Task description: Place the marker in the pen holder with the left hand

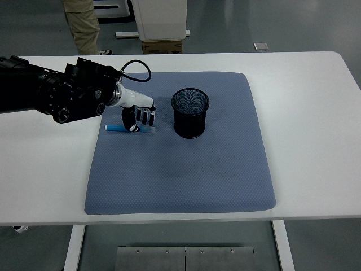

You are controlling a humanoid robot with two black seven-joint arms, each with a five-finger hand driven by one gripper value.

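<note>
A blue marker (114, 129) lies flat on the blue-grey mat (186, 169), left of a black mesh pen holder (190, 112) that stands upright. My left hand (139, 118) reaches in from the left edge and sits right over the marker's right half, fingers curled down around it. The marker's blue left end still rests on the mat. Its right end shows just below my fingertips. The right arm does not show.
The mat covers the middle of the white table (316, 113). A person's legs (84, 25) stand beyond the far edge at top left, beside a white cabinet base (161, 20) and a cardboard box.
</note>
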